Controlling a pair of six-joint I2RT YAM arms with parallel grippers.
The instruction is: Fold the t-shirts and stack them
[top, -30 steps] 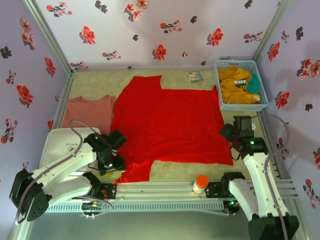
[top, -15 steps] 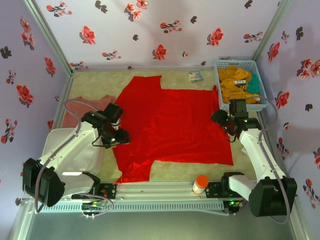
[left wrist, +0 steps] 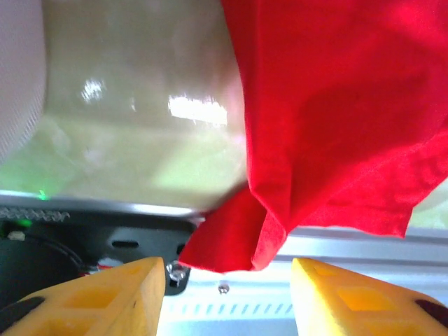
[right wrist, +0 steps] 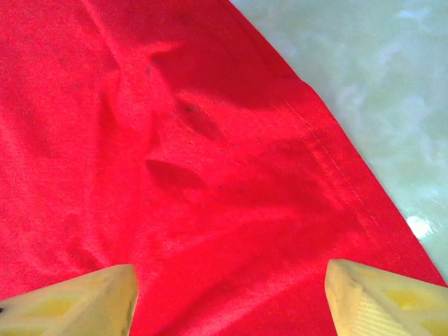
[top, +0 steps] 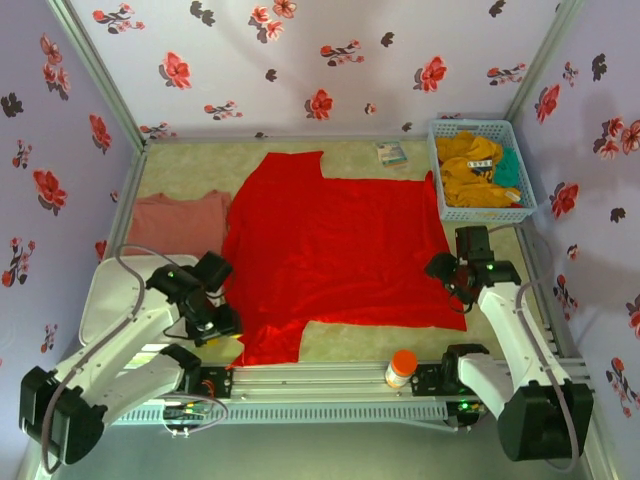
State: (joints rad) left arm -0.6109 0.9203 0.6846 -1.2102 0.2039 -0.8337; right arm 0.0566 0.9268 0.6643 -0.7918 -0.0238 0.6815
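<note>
The large bright red t-shirt lies spread flat across the middle of the table; no print shows. One sleeve points to the back, the other to the near left. A salmon-pink t-shirt lies flat at its left. My left gripper hangs open by the near-left sleeve. In the left wrist view the sleeve's folded corner lies just beyond the left gripper, untouched by either finger. My right gripper stands open over the shirt's right edge, its fingers straddling red cloth in the right wrist view.
A blue basket of yellow and teal clothes stands at the back right. A small printed packet lies at the back. An orange-capped bottle stands on the metal front rail. A white board lies at the near left.
The left gripper swung up along the shirt's left edge, then came back toward the near-left sleeve with its jaws somewhat narrower. The right gripper moved away and returned nearer. The shirt lies unchanged.
</note>
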